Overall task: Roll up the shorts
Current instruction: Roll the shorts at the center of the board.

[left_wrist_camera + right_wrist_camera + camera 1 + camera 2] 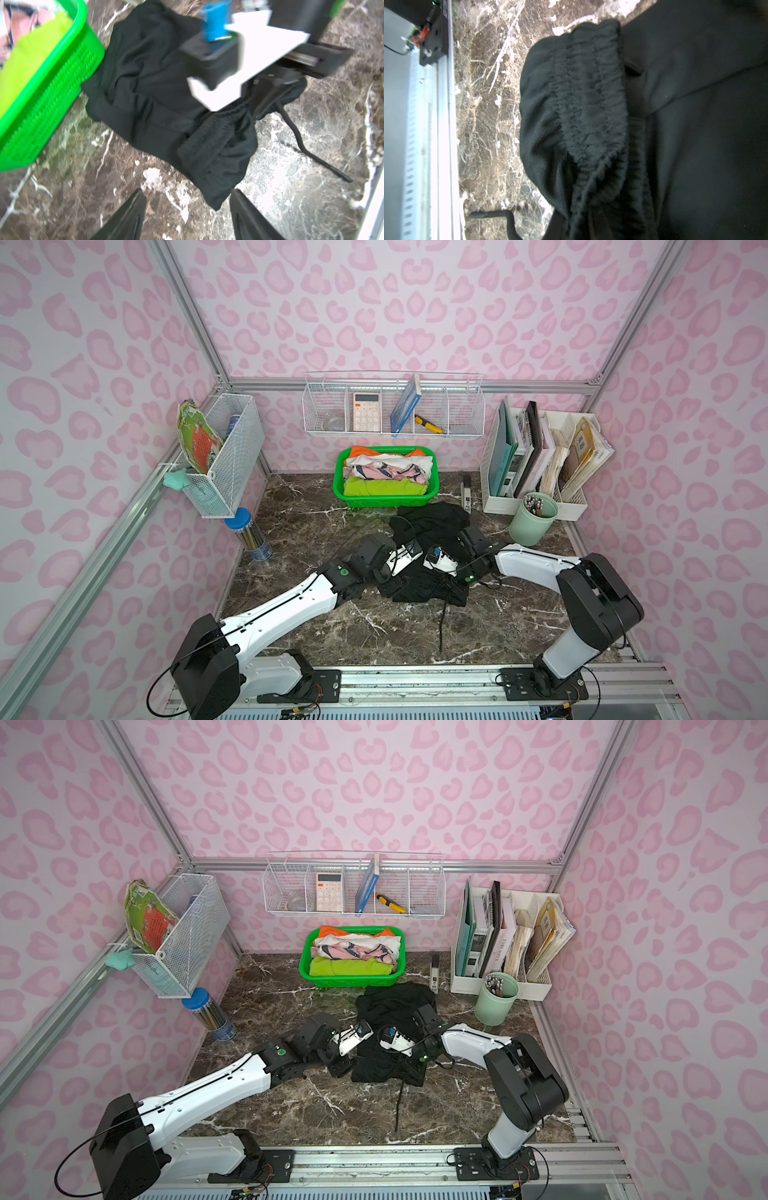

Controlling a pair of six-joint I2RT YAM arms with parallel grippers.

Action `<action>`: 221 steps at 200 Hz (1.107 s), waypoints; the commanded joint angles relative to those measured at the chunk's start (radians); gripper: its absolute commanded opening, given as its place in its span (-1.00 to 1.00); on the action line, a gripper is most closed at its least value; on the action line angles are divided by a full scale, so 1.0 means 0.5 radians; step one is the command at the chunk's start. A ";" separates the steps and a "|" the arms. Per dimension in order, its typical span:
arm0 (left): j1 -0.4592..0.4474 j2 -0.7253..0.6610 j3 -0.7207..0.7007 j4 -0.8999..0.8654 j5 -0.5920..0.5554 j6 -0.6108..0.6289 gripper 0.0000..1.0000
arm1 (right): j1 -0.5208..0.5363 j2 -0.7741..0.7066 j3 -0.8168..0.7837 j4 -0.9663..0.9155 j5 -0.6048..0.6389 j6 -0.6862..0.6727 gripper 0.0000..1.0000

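The left end effector (pixel 187 217) was held open and empty, its fingers (pixel 128 216) just short of the nearest corner of the shorts (pixel 145 83). The right end effector (pixel 262 104) was seen closed on the bunched waistband (pixel 591 93) beyond. Bare table (pixel 83 187) was seen alongside, and a green basket (pixel 52 93) stood just beside the far edge.

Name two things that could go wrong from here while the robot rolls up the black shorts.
1. The shorts lie bunched, and only the right claw seems to pinch the waistband; the left claw is open, off the fabric, so the roll may turn out loose or lopsided.
2. The drawstring cord trails loose across the table toward the front; it could stay outside the roll or get snagged.
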State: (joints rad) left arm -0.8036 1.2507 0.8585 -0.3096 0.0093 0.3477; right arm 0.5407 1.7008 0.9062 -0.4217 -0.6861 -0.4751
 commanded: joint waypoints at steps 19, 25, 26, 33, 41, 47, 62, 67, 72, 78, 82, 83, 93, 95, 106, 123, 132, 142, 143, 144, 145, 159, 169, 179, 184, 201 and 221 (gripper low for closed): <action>-0.217 0.052 -0.078 0.226 -0.185 0.296 0.38 | -0.064 0.251 0.180 -0.299 -0.241 0.075 -1.00; -0.249 0.069 -0.090 0.237 -0.198 0.321 0.38 | -0.074 0.289 0.205 -0.319 -0.255 0.087 -1.00; -0.252 0.073 -0.094 0.239 -0.200 0.325 0.38 | -0.074 0.295 0.207 -0.322 -0.256 0.089 -1.00; -0.281 0.093 -0.105 0.257 -0.218 0.348 0.38 | -0.086 0.332 0.232 -0.339 -0.252 0.103 -1.00; -0.309 0.122 -0.119 0.275 -0.224 0.370 0.38 | -0.092 0.360 0.246 -0.348 -0.246 0.105 -1.00; -0.327 0.146 -0.128 0.293 -0.231 0.382 0.38 | -0.095 0.369 0.249 -0.355 -0.250 0.104 -1.00; -0.358 0.217 -0.143 0.336 -0.242 0.414 0.38 | -0.106 0.384 0.262 -0.357 -0.254 0.115 -1.00; -0.360 0.249 -0.149 0.353 -0.251 0.425 0.38 | -0.111 0.387 0.265 -0.358 -0.253 0.119 -1.00; -0.363 0.281 -0.151 0.375 -0.269 0.430 0.38 | -0.115 0.390 0.267 -0.356 -0.254 0.122 -1.00; -0.364 0.317 -0.153 0.403 -0.282 0.435 0.38 | -0.118 0.393 0.270 -0.358 -0.254 0.126 -1.00; -0.364 0.341 -0.156 0.427 -0.285 0.437 0.38 | -0.122 0.396 0.272 -0.356 -0.254 0.128 -1.00; -0.365 0.345 -0.157 0.431 -0.285 0.438 0.38 | -0.123 0.396 0.271 -0.356 -0.254 0.129 -1.00; -0.365 0.387 -0.162 0.479 -0.274 0.451 0.39 | -0.130 0.403 0.277 -0.361 -0.255 0.128 -1.00; -0.364 0.394 -0.162 0.488 -0.270 0.452 0.39 | -0.129 0.404 0.275 -0.362 -0.254 0.130 -1.00; -0.365 0.434 -0.154 0.524 -0.257 0.462 0.41 | -0.130 0.410 0.278 -0.362 -0.254 0.135 -1.00; -0.369 0.510 -0.107 0.475 -0.255 0.456 0.97 | -0.135 0.419 0.285 -0.360 -0.254 0.136 -1.00; -0.368 0.537 -0.092 0.464 -0.250 0.447 0.99 | -0.136 0.424 0.286 -0.362 -0.253 0.135 -1.00; -0.368 0.564 -0.095 0.479 -0.239 0.448 0.99 | -0.136 0.427 0.292 -0.359 -0.259 0.134 -1.00; -0.367 0.567 -0.094 0.480 -0.239 0.450 0.99 | -0.136 0.427 0.292 -0.361 -0.259 0.134 -1.00; -0.366 0.568 -0.096 0.484 -0.238 0.451 0.99 | -0.136 0.427 0.291 -0.360 -0.260 0.134 -1.00; -0.367 0.569 -0.095 0.484 -0.237 0.452 0.99 | -0.135 0.429 0.290 -0.361 -0.258 0.133 -1.00; -0.368 0.623 -0.095 0.495 -0.234 0.458 0.99 | -0.135 0.432 0.295 -0.362 -0.254 0.135 -1.00; -0.367 0.664 -0.102 0.517 -0.237 0.463 0.97 | -0.136 0.433 0.293 -0.362 -0.256 0.134 -1.00; -0.368 0.694 -0.114 0.553 -0.242 0.467 0.93 | -0.134 0.433 0.292 -0.359 -0.254 0.137 -1.00; -0.367 0.710 -0.117 0.570 -0.245 0.464 0.91 | -0.136 0.430 0.292 -0.357 -0.254 0.141 -1.00; -0.367 0.763 -0.120 0.607 -0.269 0.464 0.83 | -0.138 0.426 0.291 -0.354 -0.256 0.143 -1.00; -0.360 0.811 -0.127 0.625 -0.302 0.464 0.40 | -0.138 0.422 0.295 -0.354 -0.266 0.143 -1.00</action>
State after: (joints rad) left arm -0.9874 1.6356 0.7982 -0.0238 -0.1371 0.5781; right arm 0.4713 1.9114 1.0531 -0.5842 -0.8734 -0.4141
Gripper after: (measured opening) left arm 0.830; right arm 0.142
